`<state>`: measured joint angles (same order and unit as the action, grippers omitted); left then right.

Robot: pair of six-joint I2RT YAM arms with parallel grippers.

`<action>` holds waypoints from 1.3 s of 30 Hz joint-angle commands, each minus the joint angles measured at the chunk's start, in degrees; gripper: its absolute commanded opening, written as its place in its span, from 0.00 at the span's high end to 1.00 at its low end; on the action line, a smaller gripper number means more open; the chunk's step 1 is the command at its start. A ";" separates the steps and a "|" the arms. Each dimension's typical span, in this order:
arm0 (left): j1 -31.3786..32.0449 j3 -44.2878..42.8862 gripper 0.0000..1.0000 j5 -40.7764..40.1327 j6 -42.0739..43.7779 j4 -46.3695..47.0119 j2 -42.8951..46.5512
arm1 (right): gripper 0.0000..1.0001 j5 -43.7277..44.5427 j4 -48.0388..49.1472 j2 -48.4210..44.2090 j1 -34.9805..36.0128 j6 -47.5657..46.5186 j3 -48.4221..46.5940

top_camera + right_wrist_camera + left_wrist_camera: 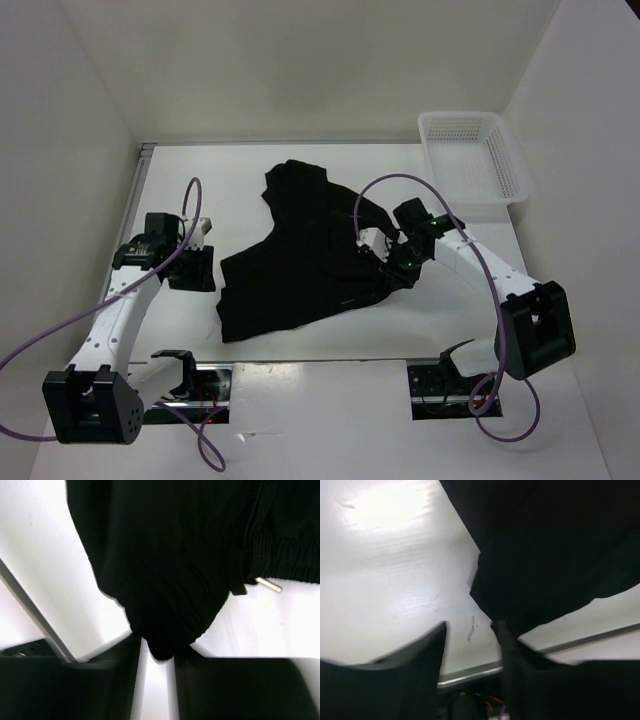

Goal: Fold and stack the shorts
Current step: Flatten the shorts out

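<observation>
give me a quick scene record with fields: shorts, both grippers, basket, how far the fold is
shorts: black, spread out and rumpled mid-table
left gripper: open, just off the shorts' left edge, only bare table between its fingers
right gripper: at the shorts' right edge, a bunch of fabric at its fingertips; grip unclear
basket: white mesh, far right corner, apart from the shorts
fold: not yet folded or stacked

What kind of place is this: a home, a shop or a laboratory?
Probably a robotics lab test cell: a white table boxed in by plain white walls, a left arm and right arm bolted at its near edge, with black shorts and a mesh basket on it.
</observation>
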<state>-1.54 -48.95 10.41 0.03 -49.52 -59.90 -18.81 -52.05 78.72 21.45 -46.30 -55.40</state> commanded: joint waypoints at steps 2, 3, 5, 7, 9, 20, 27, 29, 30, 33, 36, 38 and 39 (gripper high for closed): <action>0.74 -1.50 0.37 3.91 -0.03 -5.24 0.66 | 0.53 5.00 -4.20 -1.64 0.26 -6.16 2.13; 0.75 -2.02 0.36 2.95 -0.03 -3.50 -0.04 | 0.49 5.71 -4.20 -1.64 0.26 -7.65 2.13; 0.75 -2.55 0.32 0.75 -0.03 -0.42 -1.62 | 0.39 7.99 -4.20 -2.25 0.26 -8.19 2.66; 0.75 -4.48 0.27 0.75 -0.03 3.54 -5.73 | 0.28 12.80 -2.97 -2.77 0.26 -8.88 2.66; 0.75 -6.85 0.22 0.14 -0.03 7.22 -11.08 | 0.21 17.98 -3.49 -2.78 0.26 -9.67 2.66; 9.09 -8.19 0.14 -6.71 -0.03 20.76 -29.47 | 0.09 8.81 -1.49 1.25 -3.61 -0.21 -11.74; 11.48 -8.78 0.37 -15.77 -0.03 29.47 -39.40 | 0.09 7.99 12.13 11.44 -3.61 14.38 -20.45; 10.78 -11.42 0.75 -16.48 -0.03 29.48 -42.04 | 0.09 9.22 14.77 13.47 -3.61 17.98 -22.72; 10.77 -12.65 0.85 -17.18 -0.03 29.48 -42.05 | 0.09 9.23 16.96 14.44 -3.61 19.31 -23.52; 9.37 -17.31 1.00 -18.93 -0.03 28.96 -42.05 | 0.09 9.23 20.75 18.39 -3.61 23.97 -26.60; 8.75 -20.22 0.94 -19.56 -0.03 26.25 -40.82 | 0.12 10.89 23.74 22.35 -3.61 27.84 -28.44; 8.75 -21.00 0.60 -18.07 -0.03 23.69 -40.21 | 0.12 12.65 26.20 25.24 -3.61 29.86 -29.15; 9.53 -21.01 0.40 -17.54 -0.03 21.33 -39.43 | 0.12 15.00 27.08 26.04 -3.61 30.56 -29.15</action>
<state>7.38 -68.12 -6.85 0.23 -23.42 -101.71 -7.94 -32.18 102.00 18.04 -21.61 -81.56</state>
